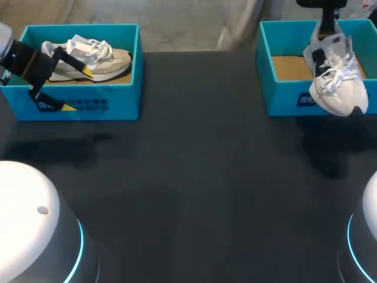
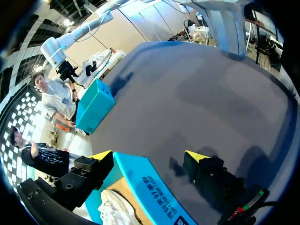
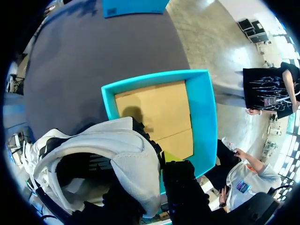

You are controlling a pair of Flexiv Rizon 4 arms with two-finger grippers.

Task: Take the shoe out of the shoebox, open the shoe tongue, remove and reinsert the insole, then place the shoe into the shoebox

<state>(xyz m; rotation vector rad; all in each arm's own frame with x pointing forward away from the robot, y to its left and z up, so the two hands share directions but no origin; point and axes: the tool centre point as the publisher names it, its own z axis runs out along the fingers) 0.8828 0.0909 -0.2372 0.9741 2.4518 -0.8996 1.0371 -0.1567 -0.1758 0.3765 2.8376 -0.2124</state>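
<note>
Two teal shoeboxes stand at the far side of the table. In the left box (image 1: 121, 94) lies a white and beige sneaker (image 1: 97, 59), on its sole. My left gripper (image 1: 77, 89) is open and hovers well above that box, both yellow tips higher than its walls; the sneaker (image 2: 112, 211) lies below them. My right gripper (image 1: 327, 26) is shut on the heel collar of a second white sneaker (image 1: 337, 79), which hangs toe-down over the front wall of the right box (image 1: 283, 88). Under the held sneaker (image 3: 117, 150) the right box's cardboard floor (image 3: 159, 112) is bare.
The dark table (image 1: 194, 188) spreads wide between and in front of the boxes. The white bases of my arms (image 1: 29, 230) stand at the near corners.
</note>
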